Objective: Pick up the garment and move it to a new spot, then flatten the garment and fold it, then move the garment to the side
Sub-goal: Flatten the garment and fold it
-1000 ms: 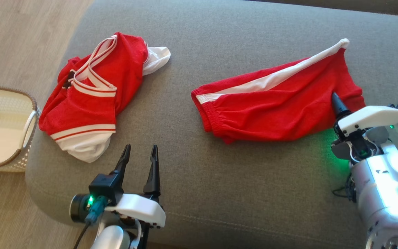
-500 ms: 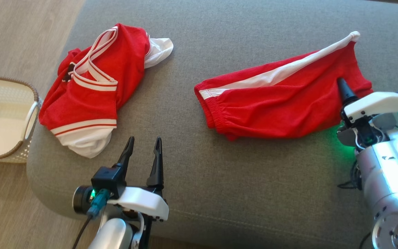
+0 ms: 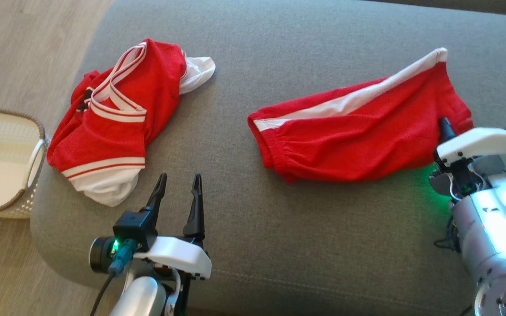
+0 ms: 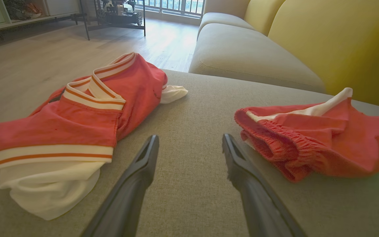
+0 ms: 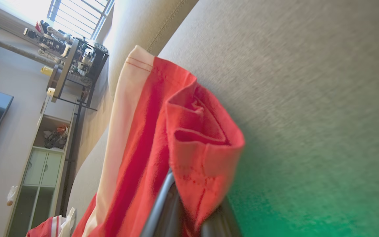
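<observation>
Pinching, apparently, a leg-hem fold of the limp, light shorts (image 3: pixel 358 136) lying right of centre on the sofa (image 3: pixel 279 245), with the right gripper (image 3: pixel 445 126) clamped on it, and hovering the left gripper (image 3: pixel 179 176), fingers apart, short of the waistband (image 3: pixel 268 149), probably the better second hold against sagging.

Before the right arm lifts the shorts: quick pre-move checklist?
1. Right gripper shut on the hem of the shorts: ok.
2. How many fabric layers are pinched: cannot tell, the cloth folds over the fingers.
3. Left gripper open, touching neither garment: ok.
4. Jersey apart from the shorts, bare sofa between them: ok.
5. Shorts flat enough to fold: not ok, bunched at the waistband and the gripped end.
</observation>
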Controlling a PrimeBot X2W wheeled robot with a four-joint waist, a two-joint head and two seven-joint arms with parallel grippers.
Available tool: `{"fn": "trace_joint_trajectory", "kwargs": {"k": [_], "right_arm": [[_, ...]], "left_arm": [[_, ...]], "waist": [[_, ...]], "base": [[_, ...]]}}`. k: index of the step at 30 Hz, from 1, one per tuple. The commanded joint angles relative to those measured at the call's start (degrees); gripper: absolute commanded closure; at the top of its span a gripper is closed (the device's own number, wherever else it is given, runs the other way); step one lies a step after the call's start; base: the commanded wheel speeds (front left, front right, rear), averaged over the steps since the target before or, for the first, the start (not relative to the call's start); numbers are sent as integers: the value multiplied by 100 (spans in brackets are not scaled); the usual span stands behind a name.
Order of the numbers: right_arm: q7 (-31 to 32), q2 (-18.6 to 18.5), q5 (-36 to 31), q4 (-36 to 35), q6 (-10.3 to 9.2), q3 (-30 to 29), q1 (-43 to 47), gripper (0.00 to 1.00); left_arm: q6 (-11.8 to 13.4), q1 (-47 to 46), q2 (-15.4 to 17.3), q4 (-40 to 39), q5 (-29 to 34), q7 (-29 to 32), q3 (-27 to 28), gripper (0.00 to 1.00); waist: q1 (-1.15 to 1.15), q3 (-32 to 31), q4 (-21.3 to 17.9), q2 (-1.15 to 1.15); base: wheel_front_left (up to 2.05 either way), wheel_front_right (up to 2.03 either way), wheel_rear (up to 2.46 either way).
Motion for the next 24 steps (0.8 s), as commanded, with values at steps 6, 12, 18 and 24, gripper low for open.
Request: {"fn": "trace_joint_trajectory", "kwargs": {"k": [6, 12, 18, 24], "right_arm": [[-596, -311, -240, -101, -2, -202, 193, 100], [-990, -424, -822, -92, -2, -755, 633, 100], [-1041, -314, -1560, -91, -2, -1293, 762, 100], [-1104, -69, -2114, -92, -2, -1754, 557, 100]], "left_arm": [[-19, -15, -7, -103, 34, -70, 266, 0], [-61, 106, -7, -91, 67, -70, 362, 0], [-101, 124, -7, -88, 93, -70, 403, 0], [-104, 111, -7, -69, 82, -70, 406, 0]], "waist": [[0, -239, -139, 0], [0, -414, -289, 0], [0, -472, -393, 0], [0, -522, -413, 0]], "base": [[0, 0, 0], [0, 0, 0], [0, 0, 0], [0, 0, 0]]}}
